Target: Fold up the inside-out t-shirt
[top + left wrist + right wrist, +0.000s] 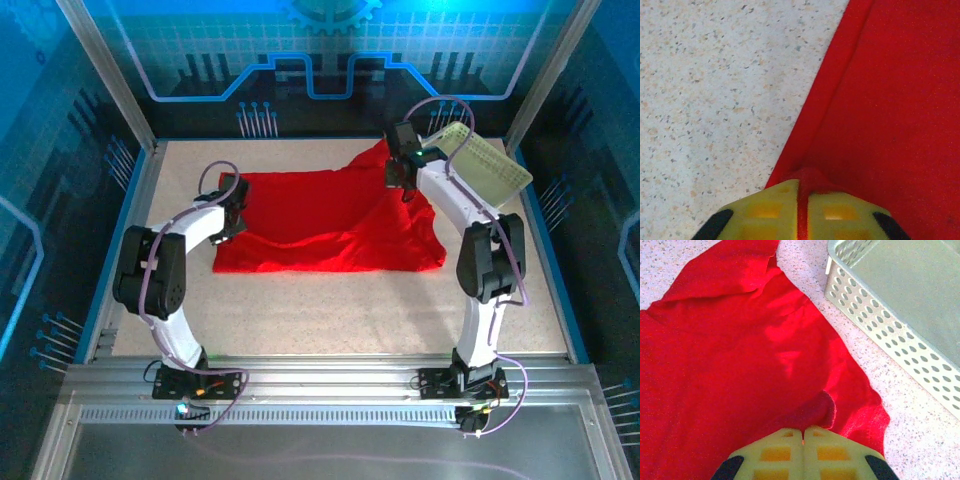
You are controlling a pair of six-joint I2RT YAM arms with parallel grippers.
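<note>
From above, the inside-out t-shirt (pixel 330 225) lies spread on the surface (pixel 330 310) near the basket (pixel 490 160); the left wrist view shows the left pincer (pixel 803 187) narrowly nipping an edge fold, the right wrist view the right pincer (pixel 803 429) closed on a bunched bit.

from above you see the red t-shirt (pixel 330 225) spread across the middle of the speckled table (pixel 300 310), its left edge fairly straight and its right side rumpled, with a corner rising toward the back. your left gripper (pixel 229 225) sits at the shirt's left edge and your right gripper (pixel 402 183) is raised well above the table at its upper right part, the jaws of both too small to read here. the pale lattice basket (pixel 492 165) lies at an angle at the back right, just beside the cloth
</note>
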